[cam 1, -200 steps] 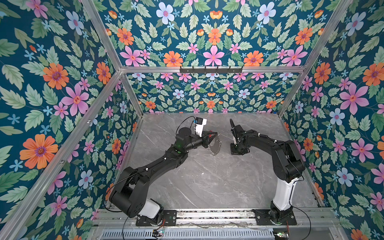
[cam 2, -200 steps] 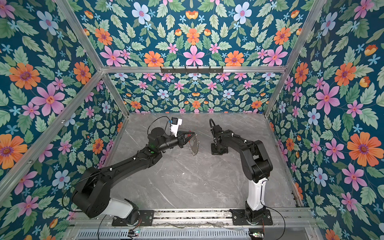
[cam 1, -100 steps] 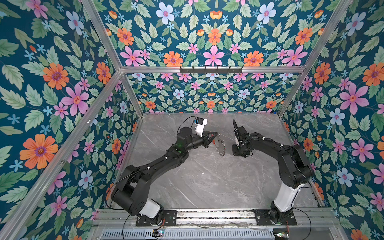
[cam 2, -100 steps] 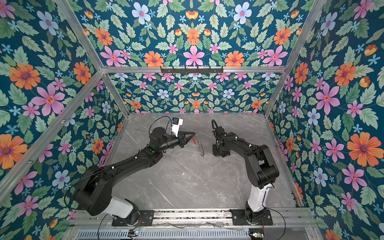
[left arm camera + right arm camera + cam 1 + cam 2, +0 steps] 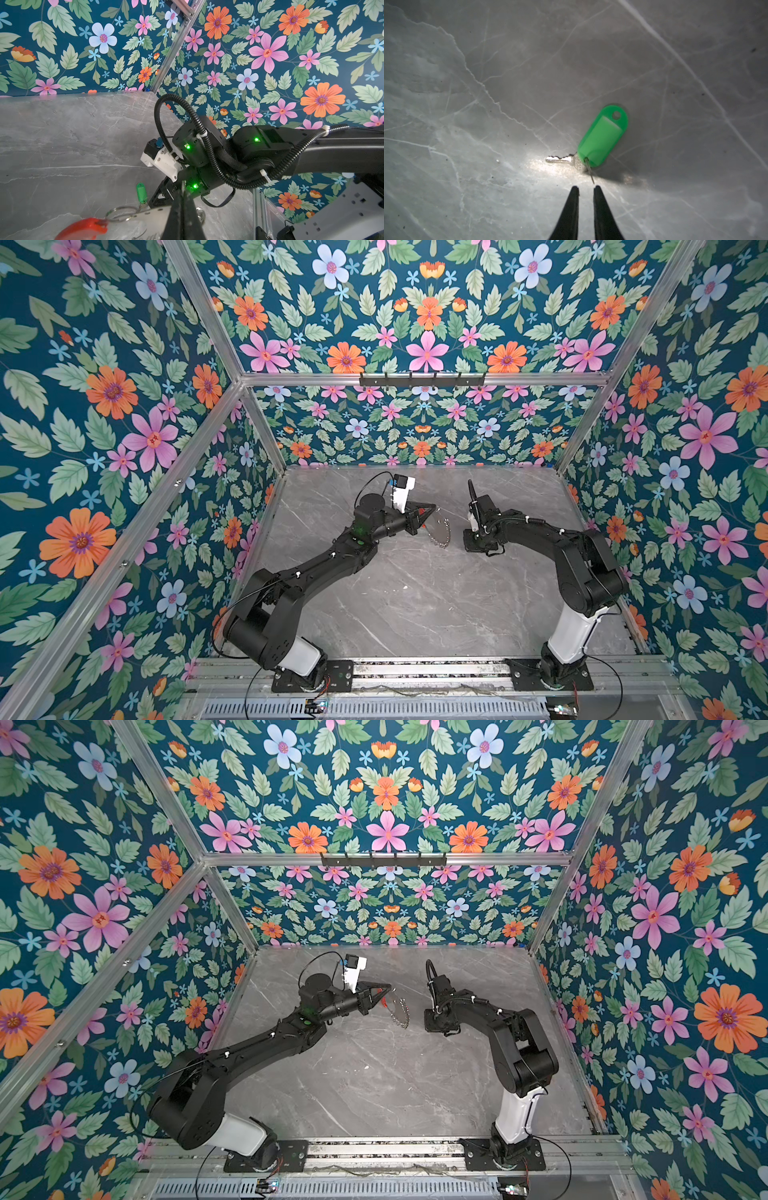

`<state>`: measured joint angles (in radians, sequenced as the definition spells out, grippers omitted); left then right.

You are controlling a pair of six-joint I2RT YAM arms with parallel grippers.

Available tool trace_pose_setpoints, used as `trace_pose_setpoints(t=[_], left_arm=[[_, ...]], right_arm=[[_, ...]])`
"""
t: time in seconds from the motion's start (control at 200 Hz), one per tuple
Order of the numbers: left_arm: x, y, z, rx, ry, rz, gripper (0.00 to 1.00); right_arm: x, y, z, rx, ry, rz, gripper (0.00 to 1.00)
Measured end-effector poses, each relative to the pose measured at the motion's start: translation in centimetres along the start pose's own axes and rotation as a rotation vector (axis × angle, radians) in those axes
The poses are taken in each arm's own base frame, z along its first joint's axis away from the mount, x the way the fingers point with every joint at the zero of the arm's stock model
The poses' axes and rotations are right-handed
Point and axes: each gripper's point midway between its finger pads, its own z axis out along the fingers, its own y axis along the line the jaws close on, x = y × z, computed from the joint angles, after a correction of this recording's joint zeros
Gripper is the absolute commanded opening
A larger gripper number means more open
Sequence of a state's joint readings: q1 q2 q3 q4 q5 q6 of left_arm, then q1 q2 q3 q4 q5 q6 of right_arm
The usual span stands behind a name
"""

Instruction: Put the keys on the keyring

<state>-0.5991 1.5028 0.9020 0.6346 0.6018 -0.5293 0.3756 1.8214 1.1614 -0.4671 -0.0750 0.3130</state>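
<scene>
The keyring [image 5: 441, 533] [image 5: 401, 1013] hangs above the table, a grey hoop fringed with small silver loops. My left gripper [image 5: 432, 509] [image 5: 182, 193] is shut on its edge beside the red segment [image 5: 83, 227]. The key [image 5: 602, 137] lies flat on the marble, small and silver, joined by a wire ring to a green plastic tag. My right gripper [image 5: 584, 188] points down just short of it, jaws a narrow gap apart with nothing between them. In both top views the right gripper [image 5: 478, 543] hides the key. The left wrist view shows the green tag [image 5: 141, 193] on the table.
Grey marble table [image 5: 415, 593] enclosed by flowered walls with aluminium posts. A black hook rail [image 5: 422, 379] hangs on the back wall. Both arm bases sit on the metal rail [image 5: 415, 668] at the front edge.
The right gripper's jaws have parted slightly and its arm has shifted a little to the right. The keyring has swung slightly right in the left gripper's hold.
</scene>
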Motion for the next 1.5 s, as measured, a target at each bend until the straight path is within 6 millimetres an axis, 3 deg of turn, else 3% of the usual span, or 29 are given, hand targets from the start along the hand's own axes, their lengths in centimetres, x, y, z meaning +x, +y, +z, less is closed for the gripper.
trace_pose_setpoints(t=[1.5], left_arm=[[-0.3, -0.3, -0.2, 0.003, -0.006, 0.004, 0.00]], right_arm=[[-0.5, -0.3, 1.5, -0.011, 0.009, -0.016, 0.19]])
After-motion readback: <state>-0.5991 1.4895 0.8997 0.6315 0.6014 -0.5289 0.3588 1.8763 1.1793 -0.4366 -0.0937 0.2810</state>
